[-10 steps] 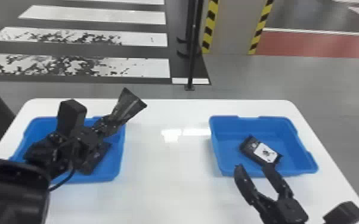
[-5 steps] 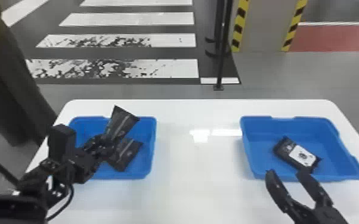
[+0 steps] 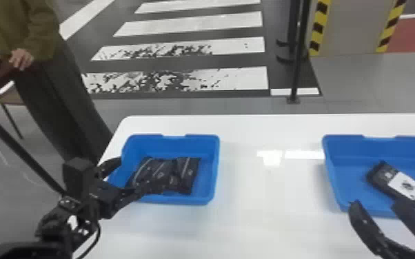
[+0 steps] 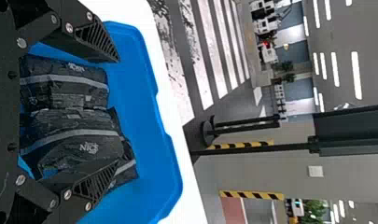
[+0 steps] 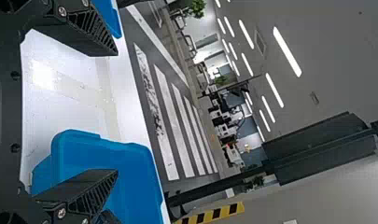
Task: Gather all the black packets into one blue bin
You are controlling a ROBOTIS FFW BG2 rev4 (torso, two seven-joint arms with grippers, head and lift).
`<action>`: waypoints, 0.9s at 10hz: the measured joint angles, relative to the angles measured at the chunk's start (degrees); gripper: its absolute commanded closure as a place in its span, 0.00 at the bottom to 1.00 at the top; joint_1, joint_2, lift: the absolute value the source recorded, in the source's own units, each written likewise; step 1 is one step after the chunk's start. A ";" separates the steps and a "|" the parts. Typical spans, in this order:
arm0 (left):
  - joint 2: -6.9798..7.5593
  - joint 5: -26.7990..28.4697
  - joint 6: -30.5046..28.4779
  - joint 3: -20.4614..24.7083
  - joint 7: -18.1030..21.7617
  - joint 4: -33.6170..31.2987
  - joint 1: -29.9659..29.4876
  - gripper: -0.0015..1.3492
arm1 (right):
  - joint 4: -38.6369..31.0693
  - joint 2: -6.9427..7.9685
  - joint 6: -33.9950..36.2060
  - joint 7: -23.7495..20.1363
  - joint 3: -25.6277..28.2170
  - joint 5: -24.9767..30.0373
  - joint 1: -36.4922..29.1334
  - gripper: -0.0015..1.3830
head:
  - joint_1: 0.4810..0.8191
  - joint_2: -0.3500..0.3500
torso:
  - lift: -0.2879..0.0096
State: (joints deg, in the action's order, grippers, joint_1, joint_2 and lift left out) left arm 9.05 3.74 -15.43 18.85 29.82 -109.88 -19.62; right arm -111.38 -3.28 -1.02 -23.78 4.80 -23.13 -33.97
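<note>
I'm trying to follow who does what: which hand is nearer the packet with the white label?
Right. The right hand is just this side of the packet; the left hand is at the other bin.

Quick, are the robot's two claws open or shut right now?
Left gripper: open, over black packets in the left blue bin.
Right gripper: open, empty, by the right blue bin.

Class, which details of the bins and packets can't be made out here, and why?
- Left bin, exact count of packets: head view, overlapping, partly behind left pincer.
- Right bin, right end: head view, cut off by right edge.
- Its packet, near edge: head view, partly behind right pincer.
- Label wording: head view, too small.
</note>
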 measured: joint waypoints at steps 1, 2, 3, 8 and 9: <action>-0.14 -2.37 3.52 -0.25 -0.12 -1.67 -2.47 0.10 | -1.72 -0.31 2.66 -0.03 0.82 3.11 0.80 0.09 | 0.63 0.76 | 0.60; -0.68 -4.91 7.32 -0.23 -0.53 -3.33 -5.15 0.10 | -2.29 -0.69 5.07 -0.35 1.49 5.32 2.33 0.09 | 0.63 0.73 | 0.60; -1.36 -7.57 11.44 0.10 -1.16 -5.92 -8.61 0.10 | -2.33 -1.06 8.25 -1.71 2.70 8.14 4.62 0.09 | 0.63 0.72 | 0.60; -5.05 -18.11 22.22 0.93 -3.84 -20.01 -25.86 0.11 | -1.90 -2.92 27.58 -6.64 12.87 28.21 16.86 0.10 | 0.63 0.45 | 0.60; -5.02 -19.78 22.40 -0.36 -3.94 -22.40 -28.35 0.11 | 0.23 -4.22 31.33 -8.26 13.19 30.23 19.77 0.10 | 0.63 0.39 | 0.60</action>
State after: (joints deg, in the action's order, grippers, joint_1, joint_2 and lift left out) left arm 4.03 -16.04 6.97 18.49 25.88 -132.28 -47.96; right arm -111.15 -7.50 30.32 -32.04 17.99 7.09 -14.20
